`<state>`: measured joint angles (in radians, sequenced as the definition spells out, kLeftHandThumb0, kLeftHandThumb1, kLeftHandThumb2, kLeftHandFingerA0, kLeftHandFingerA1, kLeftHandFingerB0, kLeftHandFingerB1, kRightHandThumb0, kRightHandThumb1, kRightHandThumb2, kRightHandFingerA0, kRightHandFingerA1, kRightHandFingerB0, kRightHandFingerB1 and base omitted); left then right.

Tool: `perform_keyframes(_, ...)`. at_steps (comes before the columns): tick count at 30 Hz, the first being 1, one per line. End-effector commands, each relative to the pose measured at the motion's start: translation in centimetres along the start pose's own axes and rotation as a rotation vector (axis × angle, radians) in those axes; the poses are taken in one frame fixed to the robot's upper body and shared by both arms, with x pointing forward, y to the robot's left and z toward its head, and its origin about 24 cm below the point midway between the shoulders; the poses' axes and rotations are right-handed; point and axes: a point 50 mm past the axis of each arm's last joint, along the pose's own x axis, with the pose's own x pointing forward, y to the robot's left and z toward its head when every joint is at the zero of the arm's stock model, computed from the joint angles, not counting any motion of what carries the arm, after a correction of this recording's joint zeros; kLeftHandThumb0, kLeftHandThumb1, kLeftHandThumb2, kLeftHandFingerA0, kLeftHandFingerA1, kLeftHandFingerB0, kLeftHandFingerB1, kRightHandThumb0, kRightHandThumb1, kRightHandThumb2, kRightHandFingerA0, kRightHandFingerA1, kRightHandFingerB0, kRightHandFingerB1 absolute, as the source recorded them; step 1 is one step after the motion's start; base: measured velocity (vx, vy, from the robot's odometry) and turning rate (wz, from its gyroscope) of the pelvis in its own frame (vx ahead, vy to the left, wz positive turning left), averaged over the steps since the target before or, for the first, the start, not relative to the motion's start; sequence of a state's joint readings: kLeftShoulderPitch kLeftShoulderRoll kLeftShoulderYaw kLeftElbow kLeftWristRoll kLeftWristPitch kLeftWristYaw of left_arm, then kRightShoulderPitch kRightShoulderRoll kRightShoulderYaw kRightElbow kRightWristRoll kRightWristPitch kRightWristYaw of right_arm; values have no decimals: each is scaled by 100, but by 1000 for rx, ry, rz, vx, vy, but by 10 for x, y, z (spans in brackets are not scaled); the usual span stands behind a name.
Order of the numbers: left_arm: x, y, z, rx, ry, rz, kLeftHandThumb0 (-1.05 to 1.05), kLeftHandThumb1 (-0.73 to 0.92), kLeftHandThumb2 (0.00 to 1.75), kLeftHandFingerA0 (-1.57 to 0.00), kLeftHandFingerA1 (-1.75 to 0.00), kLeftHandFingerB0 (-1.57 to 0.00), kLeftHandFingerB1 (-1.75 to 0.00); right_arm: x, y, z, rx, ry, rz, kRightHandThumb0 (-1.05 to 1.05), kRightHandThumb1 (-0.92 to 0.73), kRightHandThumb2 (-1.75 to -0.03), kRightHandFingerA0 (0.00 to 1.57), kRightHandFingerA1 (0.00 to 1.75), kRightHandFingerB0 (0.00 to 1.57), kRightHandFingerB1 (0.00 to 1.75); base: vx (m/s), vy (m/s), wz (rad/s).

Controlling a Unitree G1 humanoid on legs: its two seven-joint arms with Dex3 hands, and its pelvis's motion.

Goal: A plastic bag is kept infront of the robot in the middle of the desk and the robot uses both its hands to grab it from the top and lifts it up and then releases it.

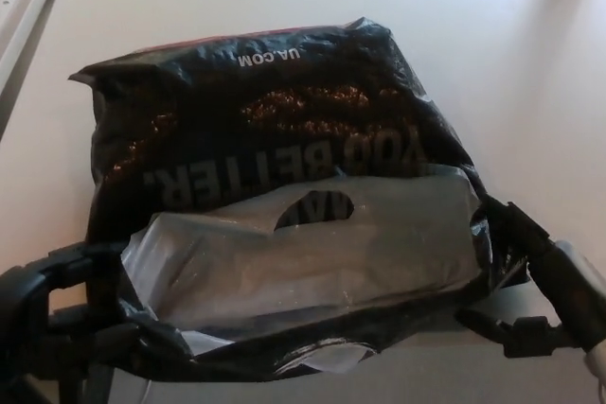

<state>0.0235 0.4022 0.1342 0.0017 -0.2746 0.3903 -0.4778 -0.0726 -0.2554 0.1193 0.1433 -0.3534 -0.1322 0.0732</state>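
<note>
Slipping is the main risk, I think: the plastic bag point(275, 167) sits in the middle of the desk point(492, 35) with its top edge toward the robot, and the thin film could slide from the fingers or tear at the handle hole when lifted. The left hand point(66, 300) and the right hand point(525, 272) press against the bag's two top corners, but folds hide the fingertips, so I cannot tell if either really grasps it. Both arms are cut off by the frame.
</note>
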Motion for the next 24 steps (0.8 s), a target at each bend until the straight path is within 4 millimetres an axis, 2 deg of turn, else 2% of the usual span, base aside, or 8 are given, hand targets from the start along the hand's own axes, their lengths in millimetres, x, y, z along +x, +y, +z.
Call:
perform_keyframes(1, -2, -1, -3, -55, 75, -34, -69, 33, 68, -46, -43, -35, -37, 4, 4, 2, 13, 16, 20, -67, -52, -58, 19, 35, 0, 17, 0, 0, 0)
perform_keyframes(3, -2, -1, -3, -54, 85, -33, -69, 31, 67, -54, -58, -45, -40, 4, 6, 2, 22, 17, 16, -65, -42, -78, 24, 48, 3, 24, 0, 0, 0)
perform_keyframes(4, -2, -1, -3, -53, 96, -37, -55, 34, 53, -71, -141, -65, -47, 4, 6, 2, 36, 20, 11, -59, -52, -56, 40, 60, 27, 31, 0, 0, 0)
perform_keyframes(5, -2, -1, -2, -46, 105, -44, -59, 37, 59, -77, -151, -57, -113, 5, 7, 2, 60, 19, 3, -58, -47, -42, 40, 171, 51, 50, 0, 0, 0)
perform_keyframes(6, -2, -2, -2, -39, 110, -52, -59, 37, 59, -77, -151, -57, -113, 5, 7, 2, 82, 17, -5, -58, -47, -42, 40, 171, 51, 50, 0, 0, 0)
perform_keyframes(7, -2, -2, -3, -27, 120, -75, -28, 48, 52, -81, -175, -65, -168, 6, 7, 1, 130, 13, -6, -38, -57, -44, 46, 175, 25, 144, 0, 0, 0)
perform_keyframes(21, -6, -12, -1, 9, 120, -148, -24, 57, 53, -82, -175, -60, -175, 9, 2, -3, 263, 39, -15, -41, -66, -58, 51, 162, 44, 136, 0, 0, 0)
perform_keyframes(24, -7, -14, 7, 16, 100, -124, -24, 57, 54, -84, -175, -60, -175, 10, -1, -2, 277, 18, -6, -42, -78, -59, 52, 170, 38, 152, 0, 0, 0)
